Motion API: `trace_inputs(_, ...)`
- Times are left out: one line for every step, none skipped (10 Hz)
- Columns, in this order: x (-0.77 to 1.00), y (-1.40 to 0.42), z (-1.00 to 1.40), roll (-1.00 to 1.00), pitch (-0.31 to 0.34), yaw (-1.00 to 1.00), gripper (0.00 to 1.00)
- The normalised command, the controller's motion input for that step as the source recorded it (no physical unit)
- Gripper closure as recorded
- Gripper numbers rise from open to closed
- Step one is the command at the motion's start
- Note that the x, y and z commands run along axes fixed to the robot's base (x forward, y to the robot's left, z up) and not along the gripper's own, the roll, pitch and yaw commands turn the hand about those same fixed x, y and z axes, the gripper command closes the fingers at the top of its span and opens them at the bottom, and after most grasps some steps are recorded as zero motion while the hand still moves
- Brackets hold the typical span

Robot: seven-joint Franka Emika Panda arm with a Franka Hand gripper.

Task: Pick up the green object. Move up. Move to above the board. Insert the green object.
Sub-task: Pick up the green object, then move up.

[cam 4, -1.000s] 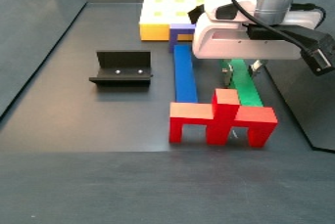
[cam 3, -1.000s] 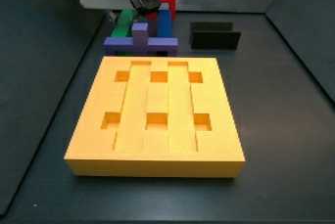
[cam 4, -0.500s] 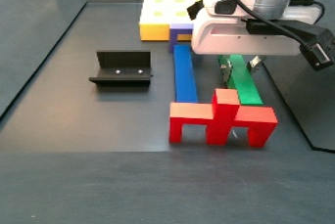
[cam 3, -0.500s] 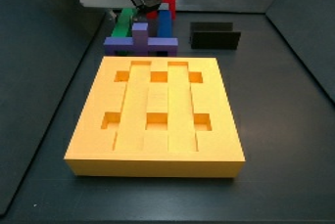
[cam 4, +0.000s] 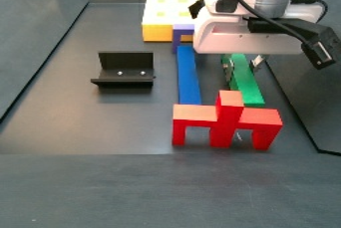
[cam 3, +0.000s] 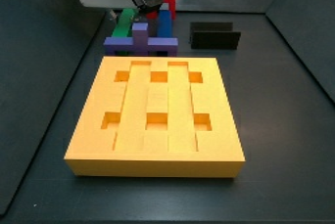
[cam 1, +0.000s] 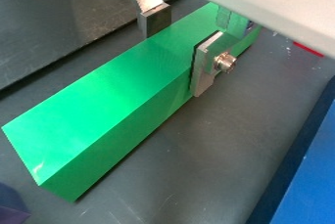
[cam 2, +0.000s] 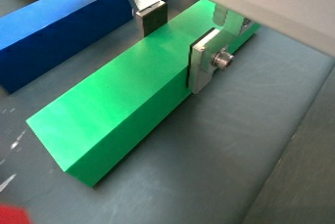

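Observation:
The green object (cam 1: 118, 111) is a long green bar held just off the dark floor; it also shows in the other wrist view (cam 2: 124, 96) and in both side views (cam 4: 249, 91) (cam 3: 124, 22). My gripper (cam 1: 181, 40) is low over the bar, its fingers (cam 1: 210, 62) astride it, one on each long side; the jaws are shut on it, with the pads against the bar's sides. The gripper also shows in both side views (cam 4: 240, 65) (cam 3: 141, 11). The orange-yellow board (cam 3: 92, 140) with six square holes lies apart from the bar, and shows far behind it in a side view (cam 4: 167, 13).
A blue bar (cam 4: 186, 73) lies beside the green one and shows in a wrist view (cam 2: 66, 32). A red piece (cam 4: 226, 122) stands at the bars' near end. A purple block (cam 3: 140, 42) lies between the bars and the board. The fixture (cam 4: 123, 70) stands to the side.
My gripper has risen slightly with the green bar. The other pieces have not moved.

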Motion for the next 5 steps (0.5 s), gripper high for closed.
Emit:
trace_inputs(0.0,0.0,0.0,0.0,0.0,0.0,1.0)
trace_inputs(0.0,0.0,0.83,0.0,0.0,0.0,1.0)
trace_inputs(0.01,-0.01,0.84,0.0,0.007,0.0,1.0)
trace_inputs(-0.04,0.0,0.63,0.0,0.079,0.0,1.0)
trace_inputs(-0.01,0.01,0.35,0.02,0.073,-0.01,1.0)
